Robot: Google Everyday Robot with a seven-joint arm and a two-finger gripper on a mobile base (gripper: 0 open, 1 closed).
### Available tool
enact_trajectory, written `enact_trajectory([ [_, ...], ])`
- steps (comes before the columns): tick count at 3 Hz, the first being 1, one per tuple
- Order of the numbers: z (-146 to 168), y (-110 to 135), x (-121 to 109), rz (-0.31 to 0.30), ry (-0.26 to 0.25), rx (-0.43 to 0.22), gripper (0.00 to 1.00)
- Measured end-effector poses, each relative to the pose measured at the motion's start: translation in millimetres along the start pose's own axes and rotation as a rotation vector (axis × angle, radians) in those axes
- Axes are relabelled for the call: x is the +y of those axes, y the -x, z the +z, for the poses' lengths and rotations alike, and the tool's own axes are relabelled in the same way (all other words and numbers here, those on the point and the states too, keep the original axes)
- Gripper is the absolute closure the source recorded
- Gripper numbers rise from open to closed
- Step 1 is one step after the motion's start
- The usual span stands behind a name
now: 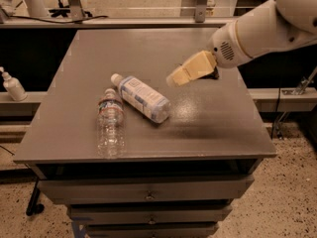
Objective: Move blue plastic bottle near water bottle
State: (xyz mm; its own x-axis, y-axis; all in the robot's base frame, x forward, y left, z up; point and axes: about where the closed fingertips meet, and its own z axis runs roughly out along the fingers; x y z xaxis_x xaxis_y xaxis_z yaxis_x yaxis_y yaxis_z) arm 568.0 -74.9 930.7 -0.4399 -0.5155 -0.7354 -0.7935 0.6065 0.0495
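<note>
The blue plastic bottle [142, 97] lies on its side on the grey table [218, 128], its white cap pointing to the far left. The water bottle [110, 123], clear and ribbed, lies right beside it on the left, its cap close to the blue bottle's neck. My gripper [177, 77] hangs above the table to the right of the blue bottle, clear of it and holding nothing.
A white pump dispenser [13, 85] stands on a low shelf at the far left. A metal rail and frame posts [200, 4] run behind the table. Drawers [148, 195] sit under the tabletop.
</note>
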Motion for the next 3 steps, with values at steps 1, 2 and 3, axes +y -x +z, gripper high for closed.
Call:
enact_trajectory([
  [1, -45.3, 1.6, -31.3, -0.075, 0.024, -0.07, 0.0],
  [2, -81.8, -14.0, -50.8, -0.136, 0.086, -0.118, 0.0],
  [3, -87.4, -10.2, -47.9, -0.163, 0.105, -0.122, 0.0],
])
